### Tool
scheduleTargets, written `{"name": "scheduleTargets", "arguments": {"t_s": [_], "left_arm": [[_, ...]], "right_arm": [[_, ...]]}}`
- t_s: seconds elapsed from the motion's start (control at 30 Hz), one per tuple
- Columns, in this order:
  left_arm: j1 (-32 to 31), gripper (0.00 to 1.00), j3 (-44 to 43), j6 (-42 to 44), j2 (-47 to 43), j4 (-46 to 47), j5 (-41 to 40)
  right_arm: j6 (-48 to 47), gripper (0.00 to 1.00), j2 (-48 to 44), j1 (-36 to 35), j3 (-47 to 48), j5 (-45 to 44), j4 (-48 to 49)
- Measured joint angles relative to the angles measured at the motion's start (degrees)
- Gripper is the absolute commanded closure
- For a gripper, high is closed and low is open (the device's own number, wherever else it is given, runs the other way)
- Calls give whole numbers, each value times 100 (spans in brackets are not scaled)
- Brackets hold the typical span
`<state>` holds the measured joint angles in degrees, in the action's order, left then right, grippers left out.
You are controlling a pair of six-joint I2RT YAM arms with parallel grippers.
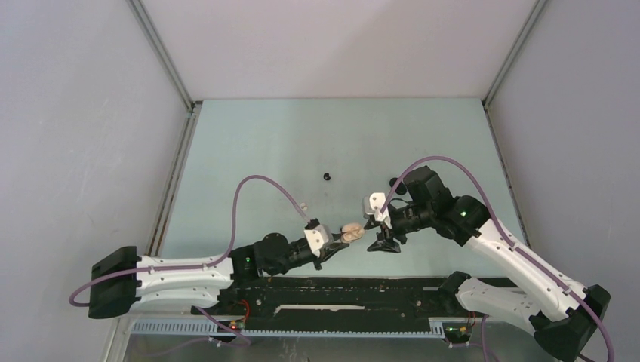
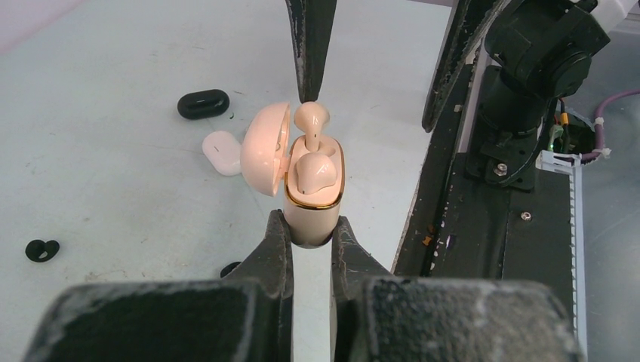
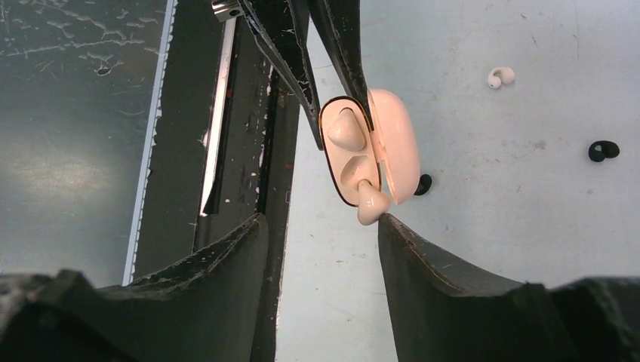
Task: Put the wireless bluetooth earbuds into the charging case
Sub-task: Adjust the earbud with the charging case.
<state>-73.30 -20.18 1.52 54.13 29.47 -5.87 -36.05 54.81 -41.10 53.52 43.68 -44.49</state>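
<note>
the pale pink pill-shaped plastic charging case sat clamped at its lower body between the left fingers, with its hinged pink lid swung open to one side. one pale pink rounded earbud lay seated in the well nearer those fingers. the second pale pink earbud had its stem in the farther well, but its head stood above the gold rim, so it looked only partly in. the right fingers stood apart with nothing gripped. one tip was right at that raised bud, though contact could not be told.

judged from this, the pink pair was nearly finished: the raised bud needed pressing down until it sat level with its twin. more work seemed to remain elsewhere. a small white rounded earbud and a small black rounded earbud lay loose on the pale blue desk. a glossy black pill-shaped case and a white pill-shaped case rested just beyond the pink lid.
</note>
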Motion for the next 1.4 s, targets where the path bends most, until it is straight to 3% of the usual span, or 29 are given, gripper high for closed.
{"name": "scheduleTargets", "arguments": {"t_s": [0.37, 0.67, 1.03, 1.13, 1.4], "left_arm": [[-9, 100, -9, 2, 0, -33, 39], [-7, 100, -168, -9, 0, -98, 310], [-7, 100, 42, -286, -101, 120, 811], [-7, 100, 140, -304, -122, 153, 933], [-7, 100, 291, -289, -380, 144, 1172]], "right_arm": [[-166, 48, -2, -7, 0, -48, -37], [-1051, 67, -13, -328, 490, -695, -721], [-2900, 62, 431, -494, 1965, -1519, -2256], [-3414, 59, 192, -973, 2173, -1893, -2317], [-4540, 60, -614, -3689, 1569, -3832, -2173]]}}
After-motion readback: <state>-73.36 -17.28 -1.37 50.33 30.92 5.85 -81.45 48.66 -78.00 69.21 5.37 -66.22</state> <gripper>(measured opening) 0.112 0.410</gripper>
